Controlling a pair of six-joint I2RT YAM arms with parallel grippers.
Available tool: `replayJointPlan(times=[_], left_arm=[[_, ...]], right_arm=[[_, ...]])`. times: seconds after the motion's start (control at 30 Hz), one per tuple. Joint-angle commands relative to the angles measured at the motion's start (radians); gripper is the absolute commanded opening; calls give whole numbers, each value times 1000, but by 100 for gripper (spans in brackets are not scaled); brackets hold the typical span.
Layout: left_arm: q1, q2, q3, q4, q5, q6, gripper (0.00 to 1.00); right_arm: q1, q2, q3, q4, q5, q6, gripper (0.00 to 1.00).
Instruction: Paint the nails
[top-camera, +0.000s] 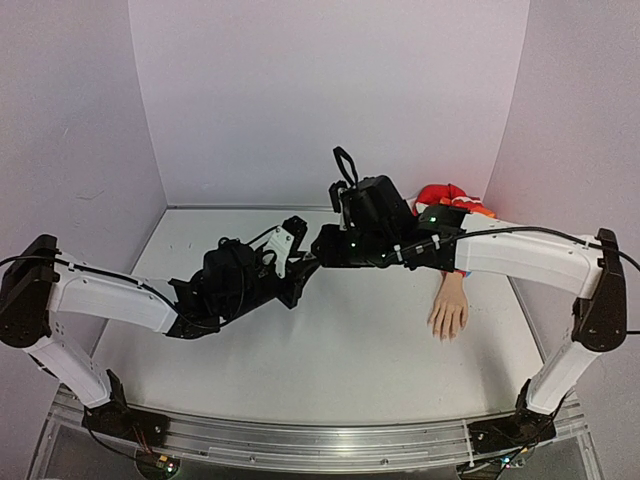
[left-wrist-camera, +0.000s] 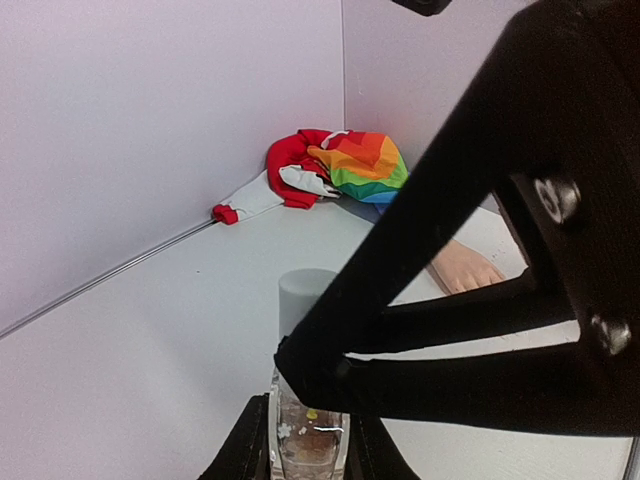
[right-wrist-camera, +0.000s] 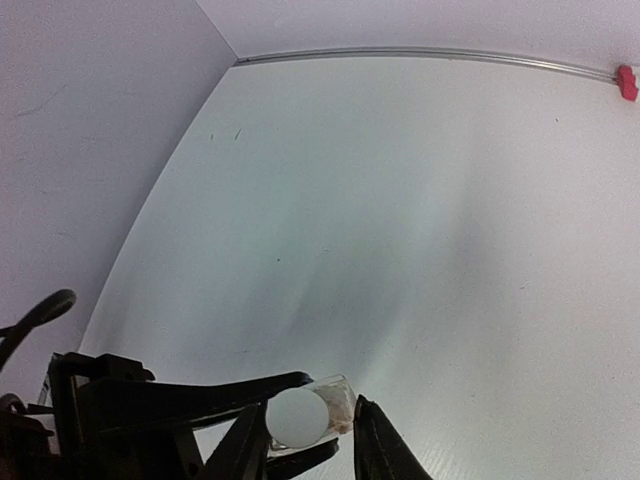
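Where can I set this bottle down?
Bare: the near-centre table, bordered by the left arm, the right arm and the front rail; the back-left corner by the left wall. Crowded: mid-table around the held bottle, and the right side with the fake hand and rainbow sleeve.

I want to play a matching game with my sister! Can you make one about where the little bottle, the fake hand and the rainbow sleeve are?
Things:
1 bottle
2 fake hand
3 rainbow sleeve

Places:
A bunched in the far corner
B clamped in the left gripper
C lying flat on the table

Pairs: 1-B, 2-C, 3-A
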Motion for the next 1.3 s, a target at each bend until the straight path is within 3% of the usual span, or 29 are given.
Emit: replayJointPlan(times=[0.0,0.13,0.17,0.23,0.3,0.37,0.5,0.57,0.63,0.7,0.77,0.93,1.1,1.27], left_arm=[[-5,-37,38,42,74,-16,0],[18,-93,1,55,269,-69,0],[47,-115,-10,54,373,-96,0],[126,-150,-28,82,679,-179,0],[207,-162,-40,152,1018,-284,0],[248,-143,-17,220,1259,-401,0],[252,-90,49,195,1412,-468,0],[252,-88,64,119,1371,-421,0],[244,-122,58,17,1209,-309,0],[219,-158,53,-66,947,-220,0],[191,-180,39,-87,731,-171,0],[86,-173,36,-94,224,-68,0],[42,-128,49,-51,86,-62,0],[17,-98,76,-46,42,-62,0]], right_arm=[[2,13,45,-12,17,-32,15],[-6,-31,-14,45,-72,-179,0],[-21,-68,-59,76,-140,-242,0],[-58,-138,-171,161,-398,-378,0],[-95,-204,-271,241,-750,-495,0],[-108,-236,-312,256,-911,-542,0],[-110,-227,-307,253,-1058,-534,0],[-110,-246,-320,254,-948,-520,0],[-111,-288,-334,257,-735,-461,4],[-110,-334,-348,272,-540,-368,16],[-110,-372,-366,299,-447,-283,40],[-85,-372,-339,286,-251,-131,53],[-39,-244,-184,191,-71,-50,57],[-6,-123,-43,116,16,-33,50]])
